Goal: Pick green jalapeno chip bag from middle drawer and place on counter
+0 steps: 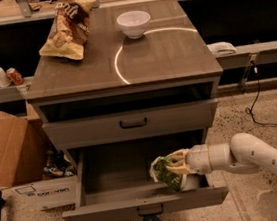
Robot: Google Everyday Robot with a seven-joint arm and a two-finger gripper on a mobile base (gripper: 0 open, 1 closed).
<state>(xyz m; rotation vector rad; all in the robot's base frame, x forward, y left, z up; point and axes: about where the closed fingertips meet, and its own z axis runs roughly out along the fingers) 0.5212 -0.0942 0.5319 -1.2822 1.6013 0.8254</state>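
Observation:
The green jalapeno chip bag (165, 173) sits crumpled in the right part of the open middle drawer (112, 183), slightly raised off its floor. My gripper (174, 164) reaches in from the right on a white arm and is shut on the bag's right edge, with its fingers (178, 156) over the foil. The counter (167, 53) is the glossy grey-brown cabinet top above, with a bright curved reflection.
A brown-and-yellow chip bag (67, 29) and a white bowl (134, 23) stand at the back of the counter. A closed drawer front with a dark handle (133, 123) is above the open drawer. A cardboard box (13, 153) stands on the floor at left.

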